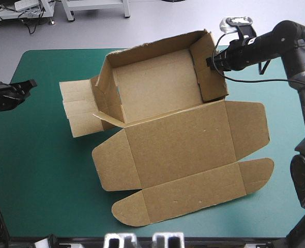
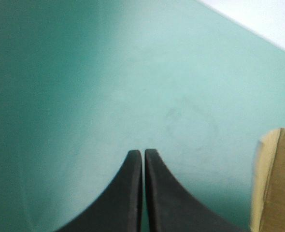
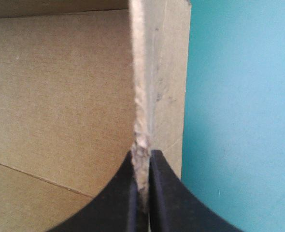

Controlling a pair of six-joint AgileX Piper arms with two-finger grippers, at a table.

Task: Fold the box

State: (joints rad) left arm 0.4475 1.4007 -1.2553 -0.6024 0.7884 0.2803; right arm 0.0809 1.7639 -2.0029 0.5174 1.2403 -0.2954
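In the middle of the teal-green table [image 1: 33,175] sits the brown box [image 1: 178,144], likely light and stiff; the right gripper [image 3: 142,157] pinches its thin wall edge, a good hold, and the left gripper [image 2: 143,154] hangs closed at the table's left edge.

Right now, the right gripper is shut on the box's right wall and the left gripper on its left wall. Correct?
Wrong on the left: the left gripper is shut on nothing, over the teal-green cover, as the left wrist view shows. The right gripper holds the box.
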